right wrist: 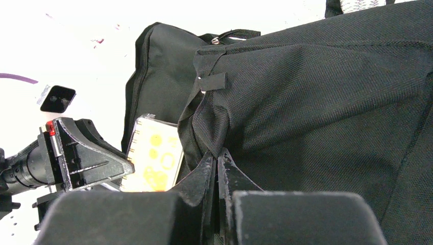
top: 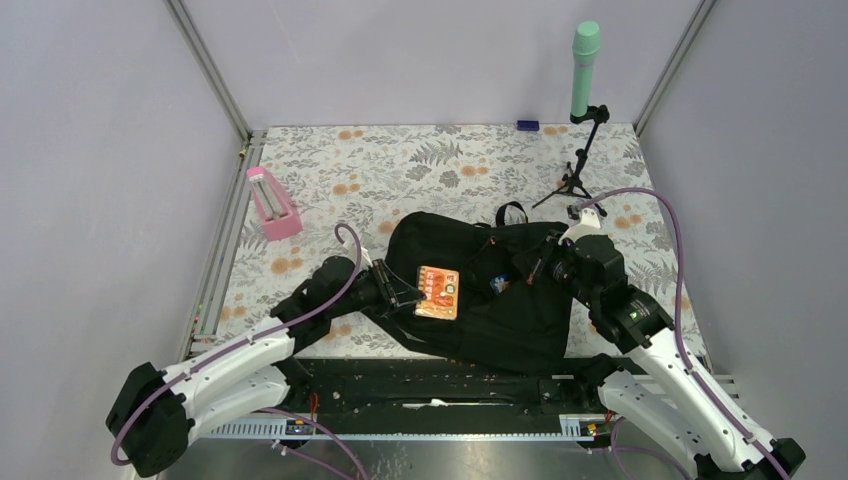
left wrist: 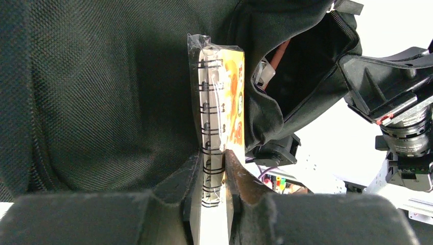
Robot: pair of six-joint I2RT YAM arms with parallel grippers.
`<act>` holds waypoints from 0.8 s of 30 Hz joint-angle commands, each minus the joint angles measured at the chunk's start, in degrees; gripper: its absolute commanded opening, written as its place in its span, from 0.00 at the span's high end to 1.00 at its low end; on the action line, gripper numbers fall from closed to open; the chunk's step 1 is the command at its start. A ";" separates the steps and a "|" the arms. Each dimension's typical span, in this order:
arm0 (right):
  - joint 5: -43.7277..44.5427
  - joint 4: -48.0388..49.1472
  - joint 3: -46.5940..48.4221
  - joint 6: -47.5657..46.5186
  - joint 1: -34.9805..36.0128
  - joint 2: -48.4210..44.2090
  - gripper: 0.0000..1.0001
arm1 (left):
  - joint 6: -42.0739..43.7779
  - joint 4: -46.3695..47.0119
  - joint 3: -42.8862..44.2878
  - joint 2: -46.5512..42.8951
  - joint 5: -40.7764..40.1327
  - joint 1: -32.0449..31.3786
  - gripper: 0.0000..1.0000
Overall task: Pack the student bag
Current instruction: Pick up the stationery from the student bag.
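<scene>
Student bag (top: pixel 500 320) lies flat on the flowered bench (top: pixel 420 170), just ahead of the two arm bases and a little right of centre, its zip mouth gaping near the middle of the black fabric. We see the right claw (top: pixel 537 268) pinched tight on a fold of fabric at the rim of that mouth (we judge this is to hold the opening up, so it does not sag shut). The left claw (top: pixel 408 290) grips a spiral notebook (top: pixel 438 291) by an edge near its wire binding, orange cover up, over the bag's front panel and just beside the opening. A pinch at the edge leaves the rest of the book free to go in ahead of the fingers, we reckon.

The overhead view gives us the layout: both arms meeting over the bag, a pink rack (top: pixel 272 203) well apart at the left, a green cylinder on a small tripod (top: pixel 585 70) at the far edge. It cannot show how either claw is set.

The left wrist view does. The notebook, in clear wrap, stands edge-on between the two fingers (left wrist: pixel 173 199), touched on both sides. Beyond it is the open mouth (left wrist: pixel 311 61), with something pale and something reddish inside (too blurred to name).

The right wrist view shows that claw's fingers (right wrist: pixel 199 178) shut, with webbing and fabric running into the tips, and the notebook's cover peeking out beside the bag's edge.
</scene>
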 commanded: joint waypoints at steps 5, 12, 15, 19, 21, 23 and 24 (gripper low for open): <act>-1.99 6.05 4.70 1.31 0.43 -1.60 1.00 | 5.39 2.98 8.53 -1.11 -1.32 -2.10 1.00; -2.40 6.03 5.06 1.40 0.42 -1.13 1.00 | 13.49 3.71 17.80 5.57 3.60 -4.82 1.00; -2.27 5.94 5.03 1.48 0.42 -1.42 1.00 | 12.73 6.32 19.59 9.38 5.02 -5.51 1.00; -1.97 5.99 4.86 1.53 0.42 -1.82 1.00 | 13.08 5.90 21.47 13.79 4.54 -6.74 1.00; -2.07 5.99 5.04 1.52 0.37 -1.82 1.00 | 13.06 6.60 21.60 14.98 4.66 -6.89 1.00; -2.23 5.97 5.13 1.56 0.42 -1.82 1.00 | 13.66 6.67 21.94 15.68 4.23 -6.98 1.00; -2.29 5.95 5.11 1.66 0.42 -1.83 1.00 | 14.10 6.30 22.19 16.09 3.88 -6.96 1.00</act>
